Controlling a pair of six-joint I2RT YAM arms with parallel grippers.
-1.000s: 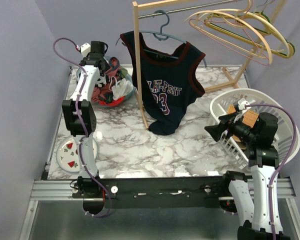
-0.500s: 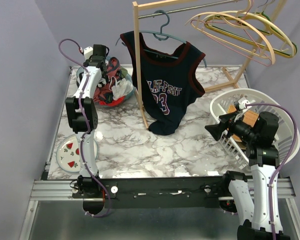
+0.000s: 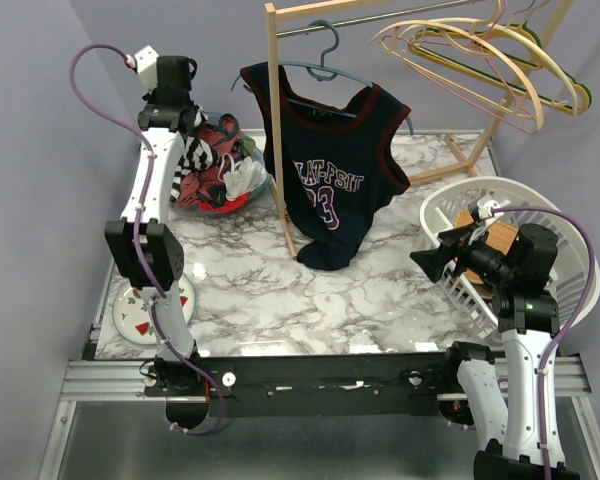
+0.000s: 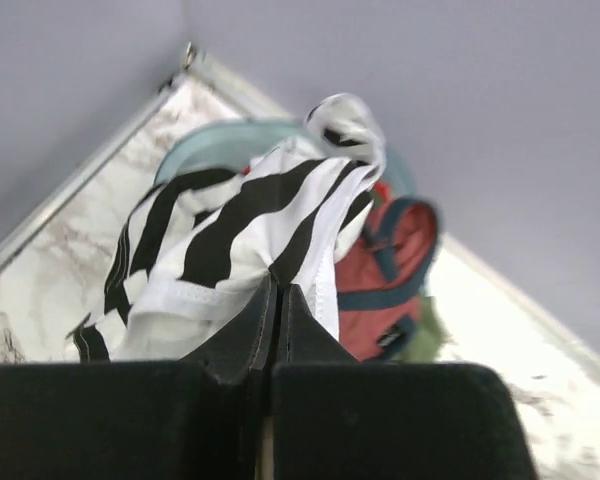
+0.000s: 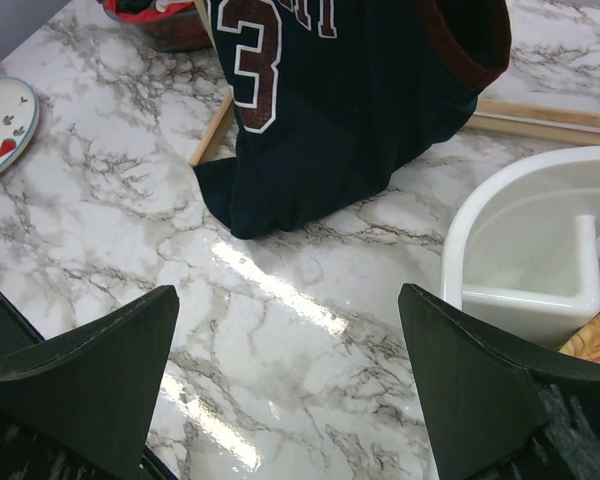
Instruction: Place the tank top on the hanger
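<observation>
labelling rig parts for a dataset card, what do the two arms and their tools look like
Both arms match: the left arm and right arm have white links with black joint housings. A lavender cable loops along the left one, another along the right. The left tool and right tool have matte black, wedge-shaped fingers tapering to narrow tips.

Lavender walls [image 3: 40, 150] enclose a glossy marble-patterned table [image 3: 380, 290].
</observation>
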